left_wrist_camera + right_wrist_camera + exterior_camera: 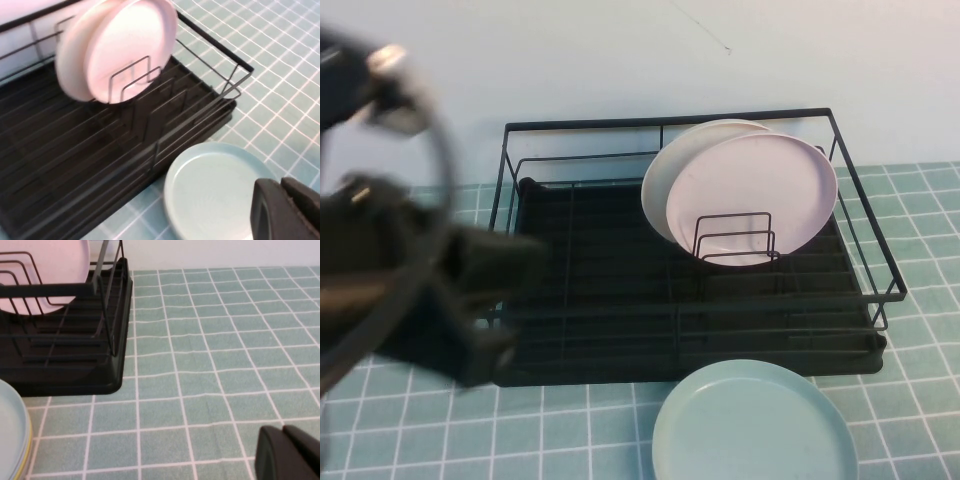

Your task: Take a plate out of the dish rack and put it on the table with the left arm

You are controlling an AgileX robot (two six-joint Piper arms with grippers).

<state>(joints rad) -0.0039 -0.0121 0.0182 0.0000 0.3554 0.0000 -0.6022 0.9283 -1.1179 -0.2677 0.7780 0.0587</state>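
Lying flat on table (410, 440): plate (753, 425), tools apart.

Two plates lean upright together against the wire dividers: a pale pink plate (760, 197) in front and a whiter plate (672, 170) touching just behind it.

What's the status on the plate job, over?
Left pincer raised high, away from the round pale mint-green plate, empty. Plate flat on the teal tiled table, before the black wire dish rack. Right pincer parked low over tiles.
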